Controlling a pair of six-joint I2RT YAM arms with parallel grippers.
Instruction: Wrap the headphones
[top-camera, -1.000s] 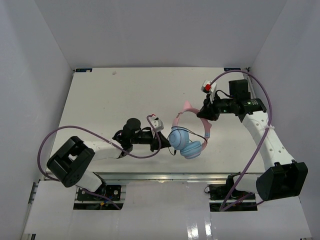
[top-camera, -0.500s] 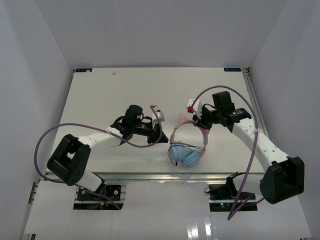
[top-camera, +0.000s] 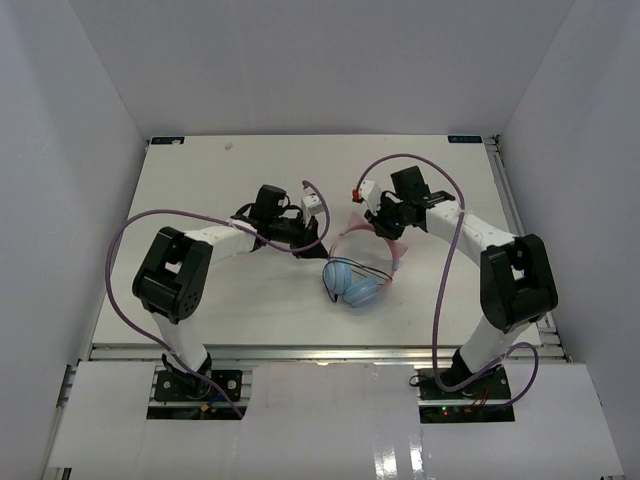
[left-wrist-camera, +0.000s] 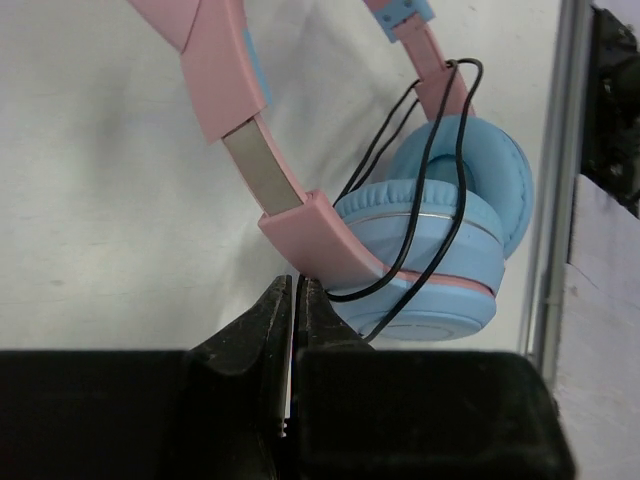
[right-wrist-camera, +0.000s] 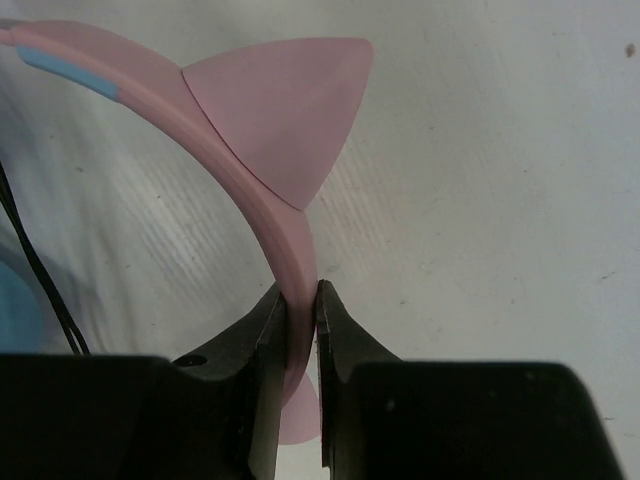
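White walls (top-camera: 320, 70) are seen on three sides of a white worktop (top-camera: 200, 190). The headphones (top-camera: 355, 282) are found near the middle of the worktop, a little toward the near edge, between the two arms. Two round light-blue ear cups (left-wrist-camera: 495, 185) are tucked close together at the near end. The pink headband (right-wrist-camera: 255, 195) is curved away from them toward the back. A pointed pink ear (right-wrist-camera: 290, 110) is seen on the headband. A grey metal strip (left-wrist-camera: 260, 165) is shown where one side of the headband is pulled out.

The headband is gripped by the right tool (right-wrist-camera: 300, 305). Its two fingers are closed on the thin pink band, one on each side, close to the pink ear.

The left tool (left-wrist-camera: 297, 295) is held right at the pink side arm of the headband, next to the ear cups. Its fingers are closed down to a thin slit. A thin black cord (left-wrist-camera: 430, 150) is looped over the ear cups and around the pink arm above them. One strand is run right up to the tips of the left tool. Whether that strand is pinched between the fingers cannot be told.

Thick purple cables (top-camera: 125, 235) are looped along both arms.
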